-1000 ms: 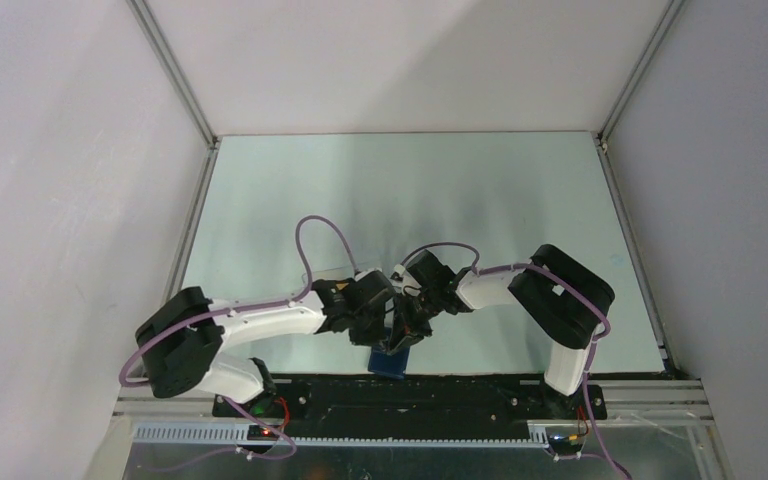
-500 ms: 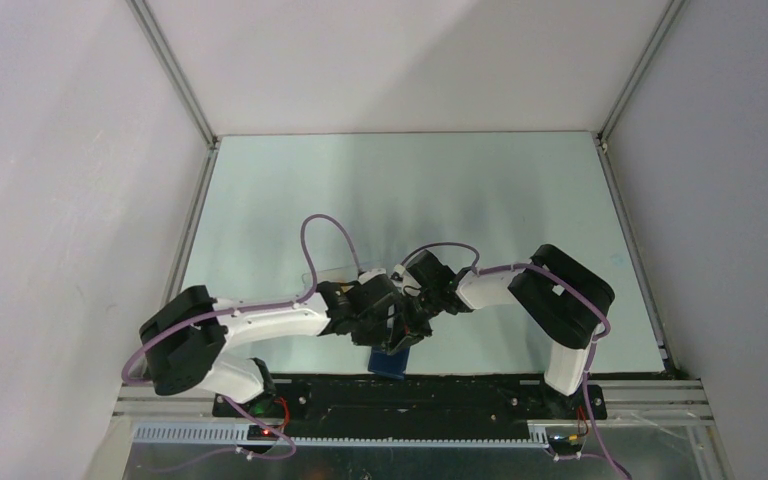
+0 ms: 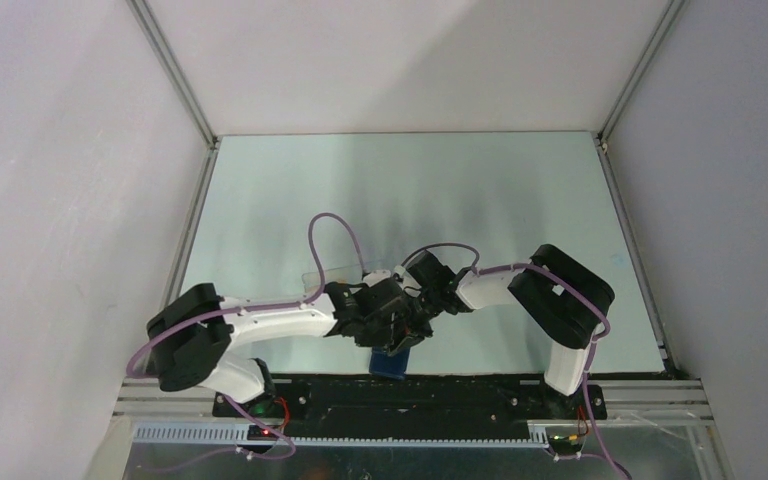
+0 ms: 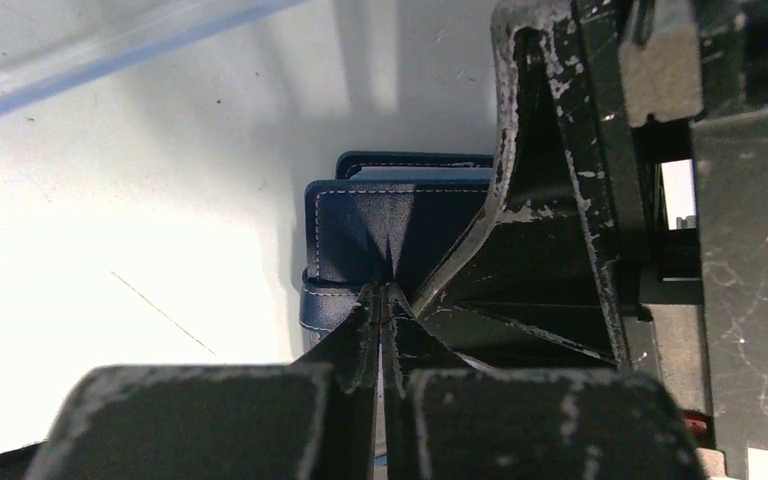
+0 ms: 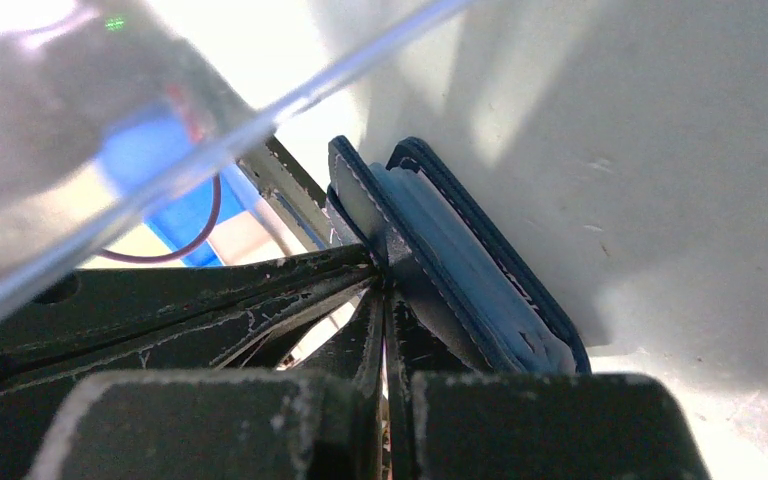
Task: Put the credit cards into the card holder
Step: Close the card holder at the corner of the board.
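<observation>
The card holder (image 3: pixel 388 363), a dark navy wallet, lies flat near the table's front edge. In the right wrist view the card holder (image 5: pixel 465 275) is partly spread, with light blue inner slots showing. My left gripper (image 3: pixel 398 337) is shut, and its tips (image 4: pixel 385 292) touch a navy panel of the card holder (image 4: pixel 360 225) at a crease. My right gripper (image 3: pixel 409 333) is shut too, its tips (image 5: pixel 384 288) against the holder's near flap. The two grippers meet at almost the same spot, with nothing seen between either pair of jaws. The credit cards are out of view.
A clear plastic tray (image 3: pixel 332 268) lies just behind the left wrist; its edge shows in the left wrist view (image 4: pixel 110 65) and its wall (image 5: pixel 160 130) fills the upper left of the right wrist view. The black base rail (image 3: pixel 410 395) runs right in front of the holder.
The left arm has slid slightly to the right, its gripper still beside the right gripper at the card holder. The right arm and the holder have stayed put.
</observation>
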